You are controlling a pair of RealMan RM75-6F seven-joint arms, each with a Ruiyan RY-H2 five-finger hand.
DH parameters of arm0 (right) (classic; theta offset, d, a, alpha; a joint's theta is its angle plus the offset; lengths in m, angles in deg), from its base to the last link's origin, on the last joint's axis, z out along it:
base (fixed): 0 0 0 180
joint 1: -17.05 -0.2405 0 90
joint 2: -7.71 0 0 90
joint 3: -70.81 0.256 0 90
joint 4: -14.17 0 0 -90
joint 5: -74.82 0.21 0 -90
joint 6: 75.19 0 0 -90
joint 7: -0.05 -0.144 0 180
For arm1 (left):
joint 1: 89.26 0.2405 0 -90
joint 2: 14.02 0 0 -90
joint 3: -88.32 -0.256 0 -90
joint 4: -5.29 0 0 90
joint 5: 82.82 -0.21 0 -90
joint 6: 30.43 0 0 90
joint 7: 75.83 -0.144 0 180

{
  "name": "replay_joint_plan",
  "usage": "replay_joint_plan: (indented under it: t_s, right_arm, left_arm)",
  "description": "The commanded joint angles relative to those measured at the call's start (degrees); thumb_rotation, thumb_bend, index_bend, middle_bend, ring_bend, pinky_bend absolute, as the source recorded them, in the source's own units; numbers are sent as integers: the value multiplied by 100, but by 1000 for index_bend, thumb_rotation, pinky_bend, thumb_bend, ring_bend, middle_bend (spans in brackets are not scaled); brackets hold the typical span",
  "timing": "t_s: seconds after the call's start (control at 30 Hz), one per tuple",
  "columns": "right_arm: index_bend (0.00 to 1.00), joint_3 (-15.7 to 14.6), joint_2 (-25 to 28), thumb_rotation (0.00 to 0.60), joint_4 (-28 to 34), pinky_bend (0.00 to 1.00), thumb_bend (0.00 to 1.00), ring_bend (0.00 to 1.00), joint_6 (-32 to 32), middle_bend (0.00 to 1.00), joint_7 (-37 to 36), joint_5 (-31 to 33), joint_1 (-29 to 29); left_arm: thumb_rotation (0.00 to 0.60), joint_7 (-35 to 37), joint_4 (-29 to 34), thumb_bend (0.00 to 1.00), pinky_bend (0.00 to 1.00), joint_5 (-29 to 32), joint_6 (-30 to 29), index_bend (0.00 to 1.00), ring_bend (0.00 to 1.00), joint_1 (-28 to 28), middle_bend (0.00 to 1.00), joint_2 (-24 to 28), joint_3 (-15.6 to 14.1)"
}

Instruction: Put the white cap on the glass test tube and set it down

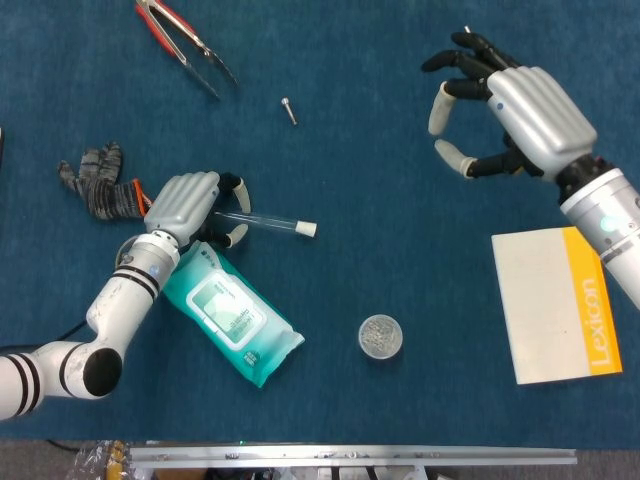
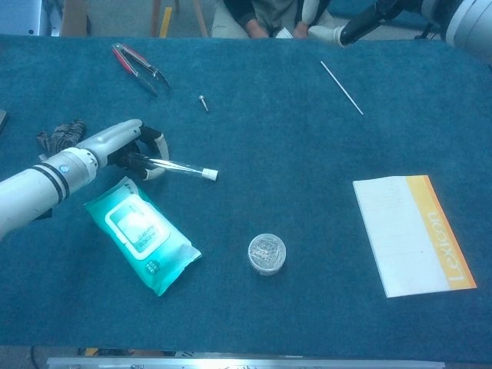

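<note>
We see the white cap (image 1: 309,229) already seated on the glass test tube (image 1: 262,221), which lies low over the blue table (image 1: 380,250) in the left hand's (image 1: 186,205) pinch. The right hand (image 1: 500,110) hangs apart, loosely spread and empty. In our judgement only letting go remains.

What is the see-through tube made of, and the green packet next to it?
The tube looks like clear glass: you can see the blue cloth through it, and it has shiny streaks. Its white cap is probably plastic or rubber, matte. The green packet seems to be soft plastic film, glossy and crinkled, with a paler flap on top.
</note>
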Motion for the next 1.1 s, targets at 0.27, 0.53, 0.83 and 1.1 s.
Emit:
replay_joint_plan:
  t_s: [0.27, 0.53, 0.83, 1.1]
  right_arm:
    - [553, 19, 46, 600, 32, 175, 307, 60, 6, 238, -100, -71, 52]
    - [553, -25, 197, 600, 107, 175, 307, 60, 106, 238, -101, -164, 186]
    - [553, -416, 500, 600, 134, 175, 307, 60, 493, 238, -1, -503, 728]
    - [553, -741, 770, 600, 29, 175, 307, 60, 1177, 238, -159, -1023, 1478]
  left_arm:
    - [595, -261, 129, 328, 154, -107, -116, 372, 0, 46, 139, 88, 1]
    - [572, -487, 625, 328, 138, -345, -425, 306, 0, 92, 115, 479, 86]
    - [532, -636, 1727, 328, 138, -1066, -1219, 291, 0, 320, 114, 1427, 229]
    - [512, -551, 2315, 328, 138, -1826, -2080, 253, 0, 780, 114, 2222, 193]
